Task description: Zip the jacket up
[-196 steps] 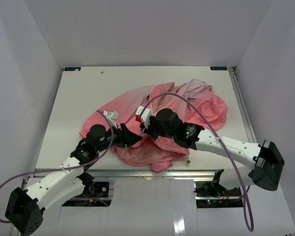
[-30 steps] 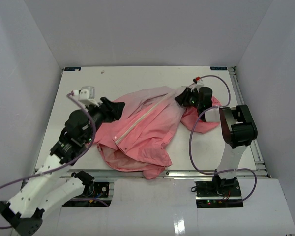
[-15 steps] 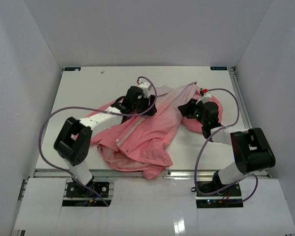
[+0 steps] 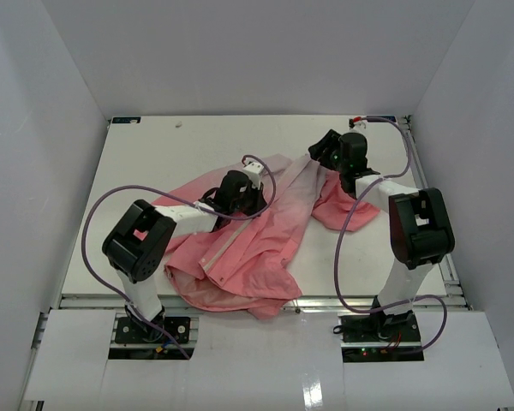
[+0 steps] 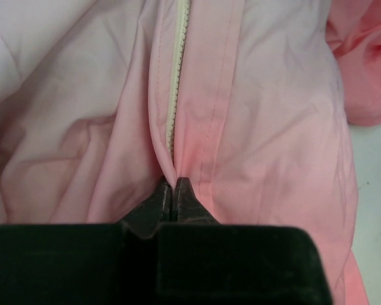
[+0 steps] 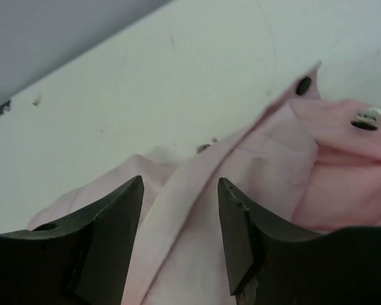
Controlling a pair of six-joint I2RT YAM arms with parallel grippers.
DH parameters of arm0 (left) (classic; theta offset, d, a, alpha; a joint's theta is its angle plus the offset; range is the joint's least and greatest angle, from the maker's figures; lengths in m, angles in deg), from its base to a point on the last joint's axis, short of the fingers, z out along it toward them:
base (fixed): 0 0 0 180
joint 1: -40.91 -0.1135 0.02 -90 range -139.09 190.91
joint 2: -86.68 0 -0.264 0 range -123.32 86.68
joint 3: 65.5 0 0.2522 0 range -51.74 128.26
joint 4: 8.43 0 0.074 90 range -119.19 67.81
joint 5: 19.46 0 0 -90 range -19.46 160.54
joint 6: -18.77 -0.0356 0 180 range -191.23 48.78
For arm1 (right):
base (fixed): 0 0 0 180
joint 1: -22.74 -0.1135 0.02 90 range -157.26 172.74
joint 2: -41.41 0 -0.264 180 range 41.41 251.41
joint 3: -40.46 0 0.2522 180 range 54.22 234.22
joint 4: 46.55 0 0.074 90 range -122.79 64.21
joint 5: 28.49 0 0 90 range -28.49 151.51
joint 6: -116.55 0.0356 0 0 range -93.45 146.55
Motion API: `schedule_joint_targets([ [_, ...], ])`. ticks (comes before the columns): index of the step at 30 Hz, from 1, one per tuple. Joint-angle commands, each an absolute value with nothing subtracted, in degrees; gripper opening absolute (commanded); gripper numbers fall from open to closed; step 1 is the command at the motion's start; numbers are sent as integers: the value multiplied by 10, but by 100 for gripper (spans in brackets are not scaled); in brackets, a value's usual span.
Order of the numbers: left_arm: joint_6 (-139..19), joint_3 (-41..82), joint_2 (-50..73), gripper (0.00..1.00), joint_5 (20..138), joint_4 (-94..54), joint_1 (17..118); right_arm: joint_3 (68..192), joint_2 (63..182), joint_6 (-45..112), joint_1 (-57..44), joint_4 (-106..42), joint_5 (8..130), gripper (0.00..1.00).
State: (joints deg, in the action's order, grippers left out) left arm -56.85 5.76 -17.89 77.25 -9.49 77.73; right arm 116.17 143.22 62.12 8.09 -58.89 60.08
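the jacket (image 4: 257, 244) lies rumpled across the middle of the white table (image 4: 146, 163), its deeper salmon bulk bunched toward the near edge and a paler strip running diagonally up toward the far right corner

the left gripper (image 5: 173, 188) is down on the cloth near the middle of the jacket, and its two dark fingers are pressed tight together with no gap between them. a fold of pink fabric is drawn right into the tips, so it has the jacket pinched. the light zipper (image 5: 175, 76) runs straight away from that pinch, its teeth ending just ahead of the fingertips, with soft pink cloth falling off to either side

the right gripper (image 6: 180, 184) hovers at the far right end of the jacket, where the pale strip comes to its top. its fingers stand well apart and nothing is caught in them. seen from its wrist, the pale edge of the jacket runs up through the gap and beyond the fingers, but whether the cloth touches either finger i cannot tell. a dark snap stud (image 6: 303, 85) sits at the tip of that edge, and a second, shinier stud (image 6: 366, 118) lies on the pink folds further to the right. bare white table shows past the fabric
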Motion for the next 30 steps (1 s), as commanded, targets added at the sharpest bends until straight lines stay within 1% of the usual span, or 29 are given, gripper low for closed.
schedule_joint_targets([
  [1,-574,-6,-124,0,780,-16,798,1209,1493,655,73,-520,598,58],
  [7,-586,-41,-140,0,771,48,817,1261,1543,639,47,-490,588,62],
  [10,-594,-60,-148,0,773,81,828,1294,1580,629,42,-496,597,62],
  [11,-596,-63,-151,0,771,89,830,1305,1589,624,41,-505,598,59],
  [12,-598,-64,-155,0,768,94,830,1313,1598,616,41,-519,603,54],
  [13,-601,-61,-160,0,757,94,830,1318,1611,607,41,-541,608,39],
  [14,-610,-52,-163,0,736,90,828,1324,1618,593,41,-580,624,20],
  [15,-619,-41,-166,0,719,84,825,1331,1624,576,41,-619,641,8],
  [17,-629,-11,-170,0,695,68,794,1350,1634,534,44,-671,656,8],
  [19,-635,33,-171,0,690,45,762,1412,1642,529,55,-684,682,8],
  [21,-647,48,-145,0,656,31,740,1446,1636,526,62,-689,734,8],
  [22,-658,47,-126,0,651,27,738,1445,1621,517,64,-688,741,8],
  [23,-667,42,-104,0,651,24,738,1435,1601,510,65,-688,744,8],
  [26,-640,-13,-42,0,685,28,758,1309,1513,525,64,-709,732,8],
  [28,-602,-70,-32,0,677,35,796,1182,1461,565,64,-724,718,8],
  [30,-580,-119,-40,0,652,62,828,1088,1439,593,62,-756,712,8],
])
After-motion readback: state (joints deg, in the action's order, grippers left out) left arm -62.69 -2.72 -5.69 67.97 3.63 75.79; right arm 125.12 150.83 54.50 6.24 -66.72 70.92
